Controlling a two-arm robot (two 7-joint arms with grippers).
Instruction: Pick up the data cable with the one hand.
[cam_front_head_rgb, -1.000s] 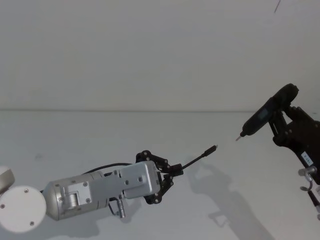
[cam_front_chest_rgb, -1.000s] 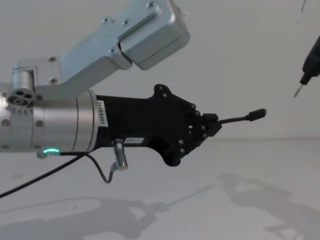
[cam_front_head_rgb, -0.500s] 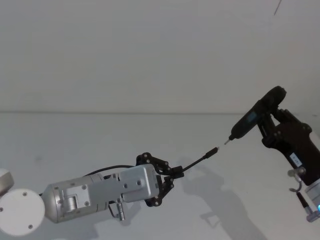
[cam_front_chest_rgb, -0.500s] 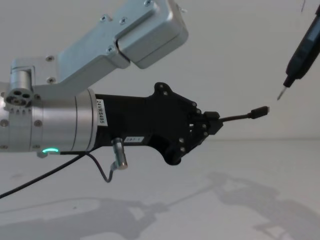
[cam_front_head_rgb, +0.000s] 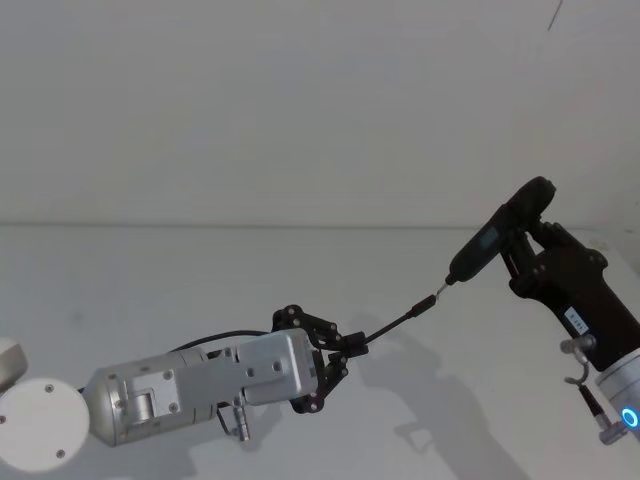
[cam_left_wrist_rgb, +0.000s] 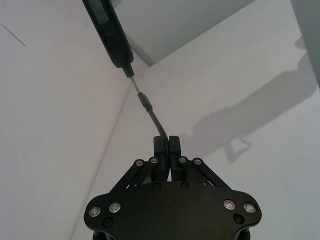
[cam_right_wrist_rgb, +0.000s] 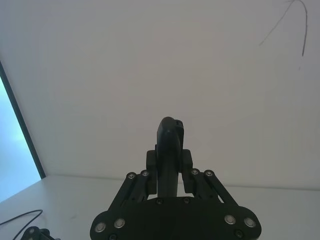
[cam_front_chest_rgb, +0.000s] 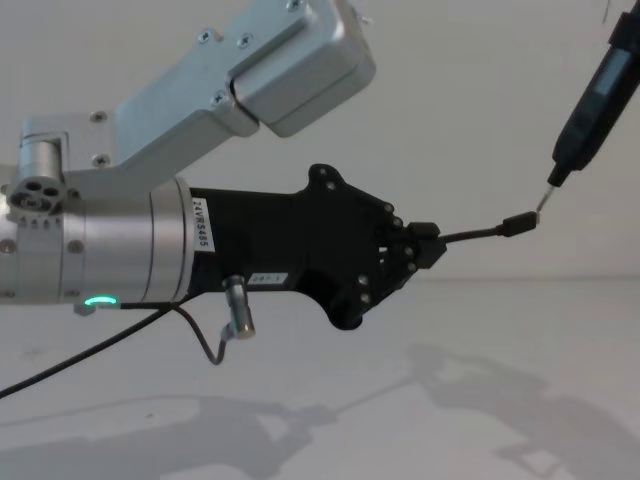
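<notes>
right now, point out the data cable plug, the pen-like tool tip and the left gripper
data cable (cam_front_chest_rgb: 517, 225): chest view, on the small black plug at its free end.
pen-like tool (cam_front_chest_rgb: 543, 201): chest view, on its metal tip, at the plug.
left gripper (cam_left_wrist_rgb: 167, 150): left wrist view, between its fingertips, shut on the cable.
</notes>
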